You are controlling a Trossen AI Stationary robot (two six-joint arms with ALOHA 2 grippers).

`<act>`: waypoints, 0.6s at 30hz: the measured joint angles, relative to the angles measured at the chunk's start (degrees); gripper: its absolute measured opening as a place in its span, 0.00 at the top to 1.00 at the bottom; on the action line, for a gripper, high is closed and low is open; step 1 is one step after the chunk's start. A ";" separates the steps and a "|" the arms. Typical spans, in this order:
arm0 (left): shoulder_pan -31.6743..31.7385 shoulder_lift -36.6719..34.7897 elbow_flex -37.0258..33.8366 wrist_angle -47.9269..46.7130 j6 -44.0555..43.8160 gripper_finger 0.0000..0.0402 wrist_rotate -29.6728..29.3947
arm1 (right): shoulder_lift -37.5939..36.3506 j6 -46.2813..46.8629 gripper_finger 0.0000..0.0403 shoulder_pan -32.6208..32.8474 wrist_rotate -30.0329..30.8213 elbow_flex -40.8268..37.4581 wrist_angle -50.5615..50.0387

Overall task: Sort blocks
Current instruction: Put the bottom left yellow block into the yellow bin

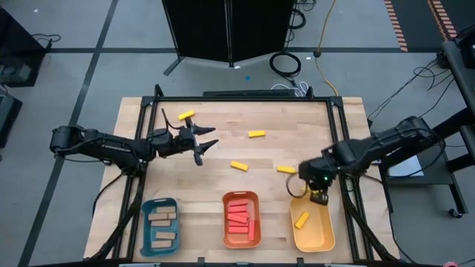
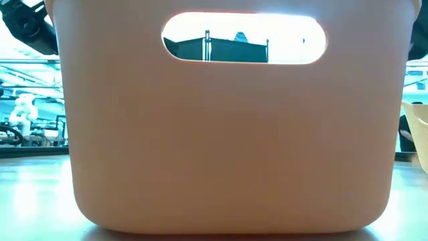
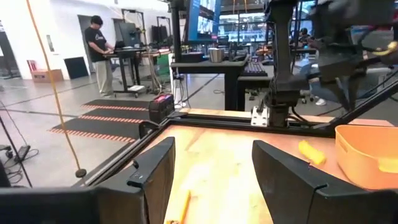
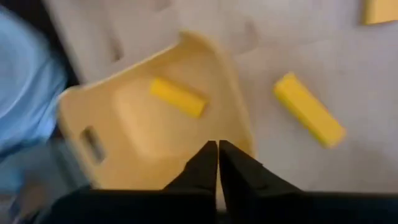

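Several yellow blocks lie flat on the wooden table: one (image 1: pixel 185 116) near the far left, one (image 1: pixel 256 134) farther right, one (image 1: pixel 238 165) mid-table and one (image 1: pixel 286 169) by the yellow tray. Another yellow block (image 1: pixel 301 219) lies in the yellow tray (image 1: pixel 323 236). Red blocks (image 1: pixel 239 219) fill the orange tray (image 1: pixel 254 199), and tan blocks (image 1: pixel 162 225) lie in the blue tray (image 1: pixel 145 222). My left gripper (image 1: pixel 210 141) hovers open over the table's left half, holding nothing. My right gripper (image 4: pixel 217 155) is shut and empty above the yellow tray's far rim (image 4: pixel 205 46).
The three trays stand in a row along the table's near edge. The orange tray's wall (image 2: pixel 227 134) fills the low view. A black frame (image 1: pixel 245 95) borders the table. A person (image 3: pixel 99 50) stands at a bench far beyond the table.
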 joint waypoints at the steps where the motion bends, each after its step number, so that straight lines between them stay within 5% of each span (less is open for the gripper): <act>1: 0.20 0.00 0.00 0.02 0.02 0.48 -0.01 | -0.72 2.33 0.99 1.36 2.55 -1.37 1.17; 6: 0.48 0.00 0.00 0.96 -0.09 0.48 0.31 | -1.47 7.96 0.92 4.56 8.55 -6.42 2.85; 18: 0.49 0.00 0.00 0.95 -0.55 0.48 1.38 | -1.39 1.10 0.76 3.40 19.17 -10.27 -2.51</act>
